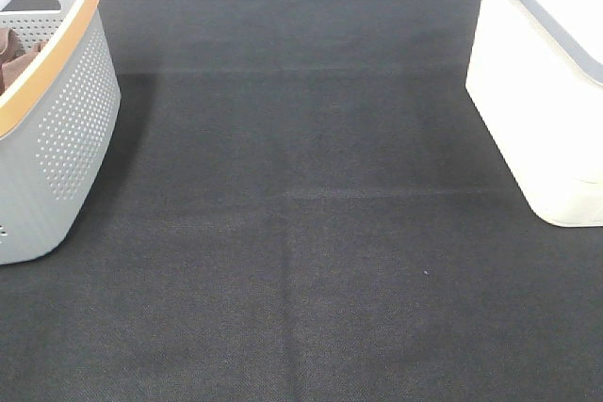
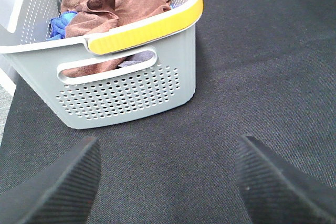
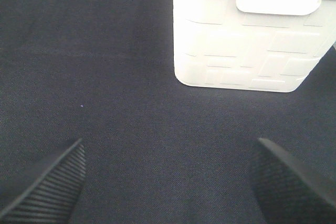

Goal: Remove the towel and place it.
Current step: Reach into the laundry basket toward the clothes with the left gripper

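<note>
Left gripper (image 2: 167, 153) hangs open and empty; the towel (image 2: 121, 3) lies ahead of it, crumpled in the basket (image 2: 126, 95). Right gripper (image 3: 169, 153), also open, looks farther away.

Ahead of the left gripper (image 2: 165, 182), the basket (image 2: 126, 98) is pale grey, dotted with rows of small holes, with a yellow band along its rim. The towel (image 2: 121, 3) in it is brown, beside a blue cloth (image 2: 59, 24). Ahead of the right gripper (image 3: 168, 182), the bin (image 3: 236, 61) is cream-white, embossed with rectangles, with a grey rim. The worktop (image 1: 301, 233) is black weave.
</note>
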`<state>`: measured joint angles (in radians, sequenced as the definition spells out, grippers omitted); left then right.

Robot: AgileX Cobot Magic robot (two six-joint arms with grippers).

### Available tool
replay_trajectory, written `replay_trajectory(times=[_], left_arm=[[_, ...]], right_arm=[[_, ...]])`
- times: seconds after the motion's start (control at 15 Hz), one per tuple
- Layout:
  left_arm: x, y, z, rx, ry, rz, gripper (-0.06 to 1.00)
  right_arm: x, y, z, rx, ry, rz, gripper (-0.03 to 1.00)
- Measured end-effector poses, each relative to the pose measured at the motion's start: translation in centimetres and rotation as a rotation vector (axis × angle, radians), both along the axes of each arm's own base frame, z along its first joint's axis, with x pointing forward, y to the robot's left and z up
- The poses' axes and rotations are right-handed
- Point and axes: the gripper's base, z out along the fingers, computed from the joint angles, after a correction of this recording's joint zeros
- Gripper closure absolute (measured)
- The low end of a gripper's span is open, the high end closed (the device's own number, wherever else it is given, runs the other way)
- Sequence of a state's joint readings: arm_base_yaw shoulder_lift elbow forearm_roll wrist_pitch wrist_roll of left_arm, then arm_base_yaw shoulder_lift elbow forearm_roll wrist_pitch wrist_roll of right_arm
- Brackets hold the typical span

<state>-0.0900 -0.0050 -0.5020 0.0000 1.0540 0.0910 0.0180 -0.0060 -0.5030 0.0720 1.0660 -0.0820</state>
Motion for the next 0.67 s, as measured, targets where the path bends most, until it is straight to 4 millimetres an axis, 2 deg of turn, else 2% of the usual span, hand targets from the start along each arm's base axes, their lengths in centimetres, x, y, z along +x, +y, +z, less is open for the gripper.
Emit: replay_trajectory(times=[0.67], left_arm=[[0.00, 0.00, 0.00, 0.000, 0.000, 0.000, 0.25]], right_arm=[[0.00, 0.00, 0.00, 0.000, 0.000, 0.000, 0.16]])
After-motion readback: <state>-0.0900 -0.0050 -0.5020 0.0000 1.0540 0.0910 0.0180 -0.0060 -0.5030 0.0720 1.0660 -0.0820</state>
